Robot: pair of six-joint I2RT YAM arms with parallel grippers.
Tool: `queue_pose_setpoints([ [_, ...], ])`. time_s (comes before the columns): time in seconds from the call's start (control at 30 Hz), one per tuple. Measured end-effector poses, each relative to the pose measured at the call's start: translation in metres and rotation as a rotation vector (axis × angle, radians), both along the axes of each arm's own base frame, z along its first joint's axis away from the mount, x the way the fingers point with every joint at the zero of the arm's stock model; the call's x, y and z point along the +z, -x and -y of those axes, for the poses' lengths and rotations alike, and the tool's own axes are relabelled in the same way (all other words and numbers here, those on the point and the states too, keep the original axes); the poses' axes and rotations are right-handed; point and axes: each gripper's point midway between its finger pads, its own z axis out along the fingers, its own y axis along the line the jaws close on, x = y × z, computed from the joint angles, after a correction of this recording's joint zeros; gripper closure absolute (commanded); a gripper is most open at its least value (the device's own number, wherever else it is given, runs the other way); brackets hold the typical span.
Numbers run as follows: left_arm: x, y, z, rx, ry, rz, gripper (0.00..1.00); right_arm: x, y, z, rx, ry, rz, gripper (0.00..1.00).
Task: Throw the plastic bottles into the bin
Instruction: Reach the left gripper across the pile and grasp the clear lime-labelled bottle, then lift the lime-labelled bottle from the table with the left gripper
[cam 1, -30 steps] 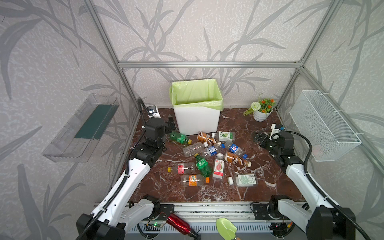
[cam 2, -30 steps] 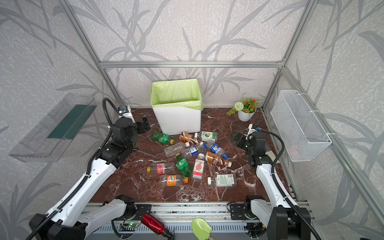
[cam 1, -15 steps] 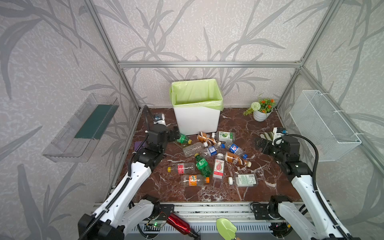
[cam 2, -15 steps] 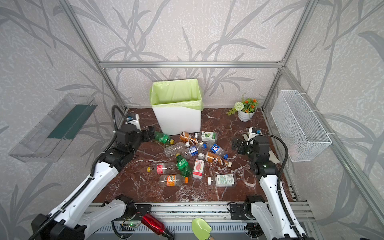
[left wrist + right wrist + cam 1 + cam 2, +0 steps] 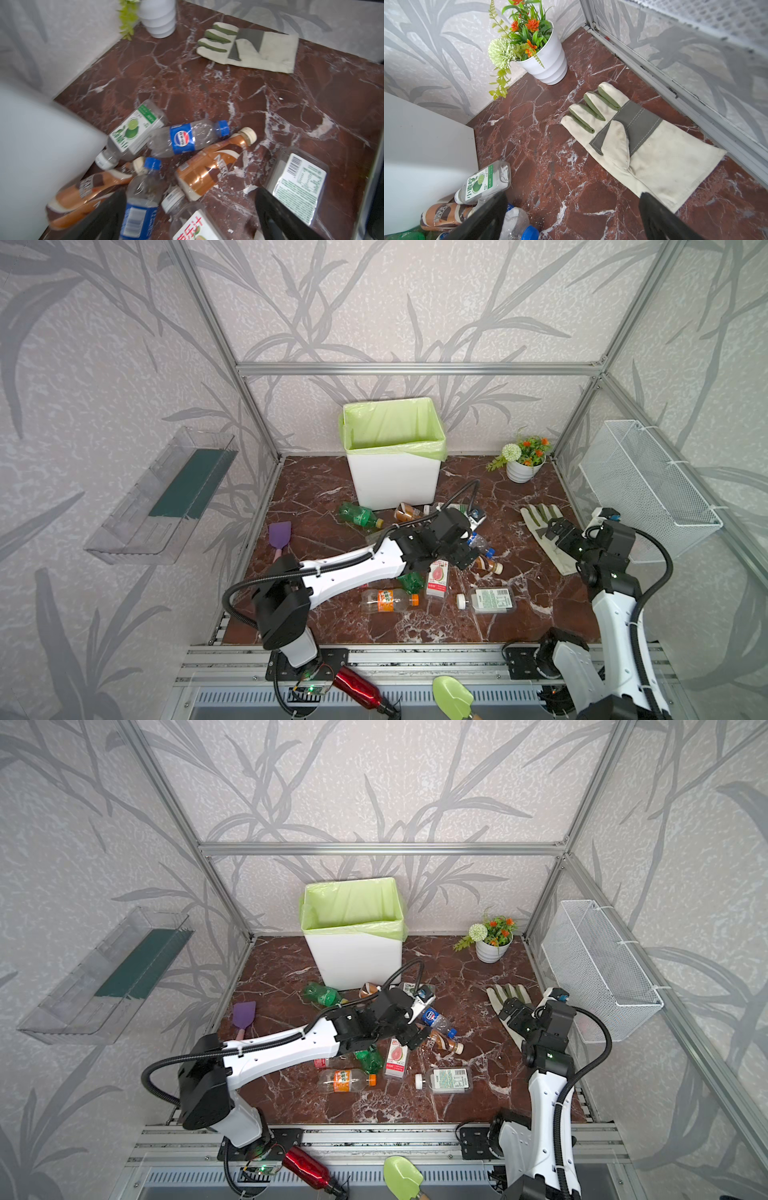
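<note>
Barely started, I'd say. The bin (image 5: 395,485) at the back wall, green bag over its rim: no bottle visible inside, tho its bottom is hidden. Wire-mesh basket (image 5: 648,489) looks empty; clear tray (image 5: 137,526) holds only a dark green slab. Left gripper (image 5: 464,559) hangs over the pile, jaws wide, nothing in them. Right gripper (image 5: 557,533) is the same, above a work glove (image 5: 538,516). The plastic bottles (image 5: 388,600), approx. a dozen, all lie on the marble floor (image 5: 316,489) in front of the bin.
</note>
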Motion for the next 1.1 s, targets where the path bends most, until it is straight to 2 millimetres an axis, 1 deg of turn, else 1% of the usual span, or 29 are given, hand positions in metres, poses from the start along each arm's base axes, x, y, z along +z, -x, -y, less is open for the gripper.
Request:
queue_pose_setpoints([
  [0.03,-0.007,0.01,0.014,-0.051,-0.021,-0.014,0.07,-0.003,0.0,-0.001,-0.001,-0.01,0.003,0.01],
  [0.13,-0.03,0.036,0.045,-0.181,-0.09,-0.05,0.11,-0.011,0.0,-0.003,-0.008,-0.041,0.002,0.01],
  [0.2,-0.046,0.05,0.06,-0.248,-0.137,-0.073,0.14,-0.011,-0.001,-0.003,-0.011,-0.054,0.01,0.01],
  [0.27,-0.064,0.065,0.073,-0.309,-0.186,-0.098,0.15,-0.008,-0.003,-0.003,-0.013,-0.06,0.027,0.01],
  [0.33,-0.081,0.079,0.082,-0.357,-0.224,-0.117,0.15,-0.005,-0.005,-0.003,-0.01,-0.063,0.043,0.01],
  [0.4,-0.095,0.09,0.086,-0.393,-0.26,-0.134,0.15,-0.002,-0.006,-0.003,-0.01,-0.064,0.056,0.01],
  [0.47,-0.109,0.101,0.086,-0.425,-0.299,-0.155,0.16,-0.002,-0.006,-0.004,-0.008,-0.065,0.065,0.01],
  [0.57,-0.123,0.112,0.086,-0.455,-0.345,-0.176,0.16,-0.003,-0.006,-0.005,-0.008,-0.068,0.068,0.01],
  [0.67,-0.133,0.113,0.086,-0.458,-0.383,-0.189,0.17,-0.003,-0.005,-0.005,-0.007,-0.071,0.07,0.01],
  [0.83,-0.138,0.103,0.091,-0.432,-0.411,-0.162,0.18,0.002,-0.004,-0.006,-0.003,-0.069,0.087,0.01],
  [1.0,-0.155,0.096,0.083,-0.405,-0.467,-0.157,0.19,0.003,-0.004,-0.007,-0.001,-0.069,0.09,0.01],
  [1.1,-0.159,0.092,0.08,-0.39,-0.487,-0.144,0.19,0.002,-0.003,-0.007,-0.001,-0.069,0.091,0.01],
])
